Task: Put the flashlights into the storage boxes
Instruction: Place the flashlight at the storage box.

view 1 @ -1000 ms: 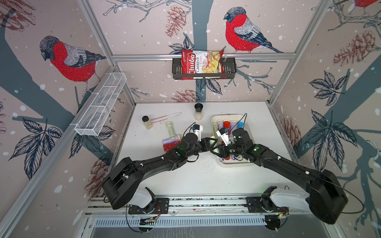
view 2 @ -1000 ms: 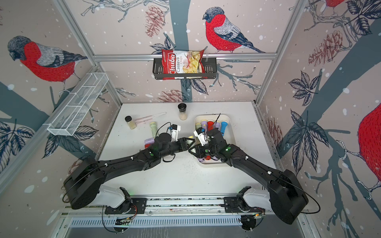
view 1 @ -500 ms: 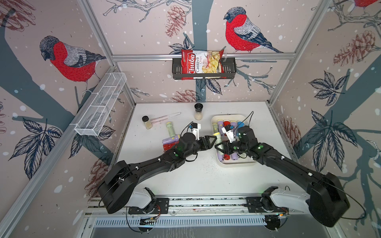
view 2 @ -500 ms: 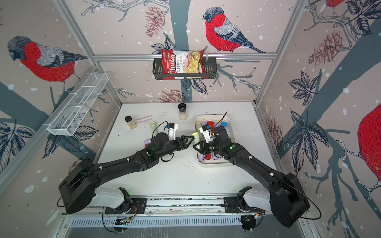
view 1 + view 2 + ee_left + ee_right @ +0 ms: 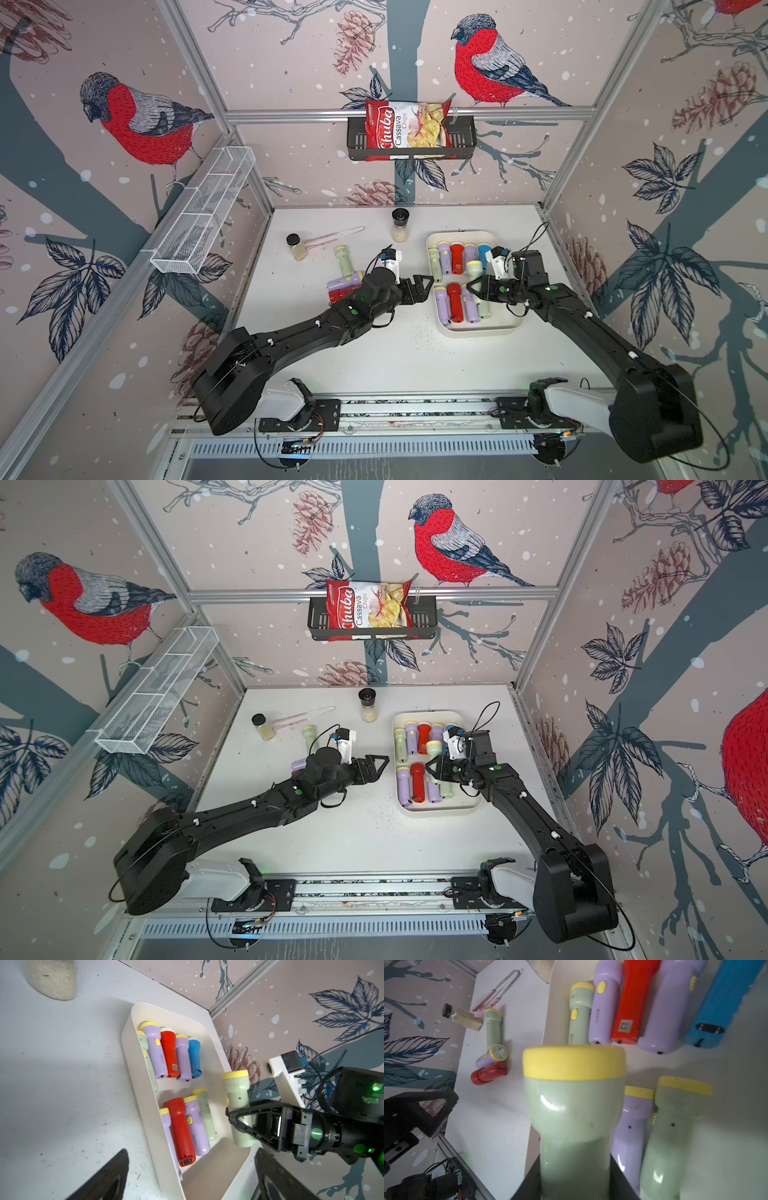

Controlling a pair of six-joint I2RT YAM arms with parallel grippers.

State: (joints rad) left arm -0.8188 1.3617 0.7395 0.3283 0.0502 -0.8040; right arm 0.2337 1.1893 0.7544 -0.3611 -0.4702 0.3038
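While your right gripper (image 5: 476, 289) clamps a pale green flashlight (image 5: 236, 1093) over the tray (image 5: 478, 331), you are mid-placement. The next move likely calls for lowering it onto the bare floor inside the tray, right of the bottom row, and releasing. Your left gripper (image 5: 422, 286) hangs spread and empty, just left of the tray.

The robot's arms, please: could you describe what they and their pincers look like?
The left arm and right arm are matte black with white bases. The left pincer and right pincer have black triangular open-frame fingers, white camera blocks, looping black cables and green lights.
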